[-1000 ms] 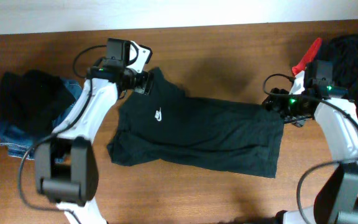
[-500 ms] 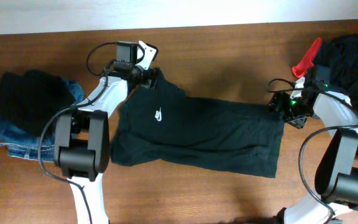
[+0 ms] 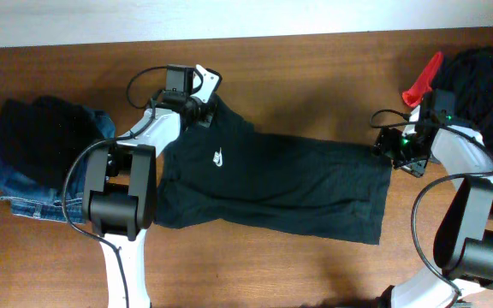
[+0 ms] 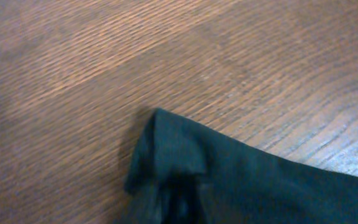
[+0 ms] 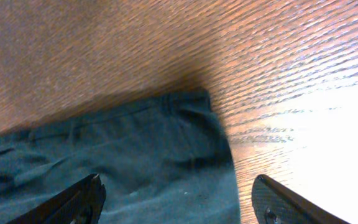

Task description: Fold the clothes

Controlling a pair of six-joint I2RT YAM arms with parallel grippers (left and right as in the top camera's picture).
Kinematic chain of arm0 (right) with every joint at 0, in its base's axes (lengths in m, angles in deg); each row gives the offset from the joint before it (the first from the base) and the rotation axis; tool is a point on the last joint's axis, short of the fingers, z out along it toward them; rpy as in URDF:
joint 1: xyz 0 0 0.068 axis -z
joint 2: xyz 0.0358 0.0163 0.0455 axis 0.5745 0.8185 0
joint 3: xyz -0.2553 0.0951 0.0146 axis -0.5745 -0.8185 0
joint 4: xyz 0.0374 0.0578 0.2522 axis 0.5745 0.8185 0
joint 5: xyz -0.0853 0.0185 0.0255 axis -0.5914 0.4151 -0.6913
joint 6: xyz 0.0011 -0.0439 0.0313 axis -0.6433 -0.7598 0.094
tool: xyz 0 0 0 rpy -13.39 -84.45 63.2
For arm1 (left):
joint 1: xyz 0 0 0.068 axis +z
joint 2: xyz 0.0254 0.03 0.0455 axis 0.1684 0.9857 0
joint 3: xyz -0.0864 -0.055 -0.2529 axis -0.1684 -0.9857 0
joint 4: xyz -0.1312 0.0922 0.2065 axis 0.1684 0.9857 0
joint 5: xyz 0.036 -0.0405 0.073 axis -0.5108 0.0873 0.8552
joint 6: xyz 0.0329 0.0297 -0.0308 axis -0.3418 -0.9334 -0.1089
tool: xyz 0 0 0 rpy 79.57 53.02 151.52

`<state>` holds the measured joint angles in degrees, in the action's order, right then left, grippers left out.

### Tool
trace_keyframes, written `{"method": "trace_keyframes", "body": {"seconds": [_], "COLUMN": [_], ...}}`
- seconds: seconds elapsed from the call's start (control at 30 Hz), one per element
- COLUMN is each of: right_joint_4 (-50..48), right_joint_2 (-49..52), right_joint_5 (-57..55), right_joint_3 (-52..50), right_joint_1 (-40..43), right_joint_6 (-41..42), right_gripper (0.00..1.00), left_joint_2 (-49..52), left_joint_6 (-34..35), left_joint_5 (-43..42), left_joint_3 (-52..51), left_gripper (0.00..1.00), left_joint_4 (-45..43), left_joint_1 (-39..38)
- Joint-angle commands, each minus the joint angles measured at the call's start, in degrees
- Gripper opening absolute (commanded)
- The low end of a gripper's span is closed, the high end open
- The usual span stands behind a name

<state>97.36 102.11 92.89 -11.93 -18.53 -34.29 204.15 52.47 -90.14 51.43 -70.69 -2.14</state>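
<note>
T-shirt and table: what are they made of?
The T-shirt looks like soft knit cloth, maybe cotton. It is matte and wrinkled, and its corner flops over limply in the left wrist view. The table looks like wood, or a wood-look top. It is brown with fine grain lines, and it has a slight sheen where bright glare shows in the right wrist view.

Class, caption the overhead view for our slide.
Left arm and right arm at opposite ends of a dark T-shirt spread on a wooden table, other clothes heaped either side.
</note>
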Motion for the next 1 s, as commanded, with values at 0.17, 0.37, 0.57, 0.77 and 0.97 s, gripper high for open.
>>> {"method": "trace_keyframes", "body": {"seconds": [0.17, 0.37, 0.57, 0.77, 0.97], "right_joint_4": [-1.0, -1.5, -2.4, -4.2, -6.7], "right_joint_2": [0.2, 0.2, 1.0, 6.9, 9.8], "right_joint_5": [-2.8, -3.5, -3.0, -2.8, 1.4], "right_joint_3": [0.5, 0.4, 0.3, 0.3, 0.3], "right_joint_1": [1.7, 3.8, 3.2, 2.1, 2.1], "right_joint_6": [-0.6, -0.6, -1.1, -1.0, -1.5], "right_gripper": [0.85, 0.74, 0.69, 0.66, 0.65], "left_joint_2": [0.5, -2.6, -4.7, -4.7, -4.7], "left_joint_6": [-0.2, -0.2, -0.2, -0.2, -0.2], "left_joint_5": [-0.5, -0.2, -0.2, -0.1, 0.0], "left_joint_3": [2.7, 5.2, 5.8, 5.8, 5.8], "left_gripper": [0.00, 0.00, 0.00, 0.00, 0.00], "left_joint_4": [4.5, 8.9, 11.0, 13.7, 13.8], "left_joint_1": [0.1, 0.1, 0.1, 0.1, 0.1]}}
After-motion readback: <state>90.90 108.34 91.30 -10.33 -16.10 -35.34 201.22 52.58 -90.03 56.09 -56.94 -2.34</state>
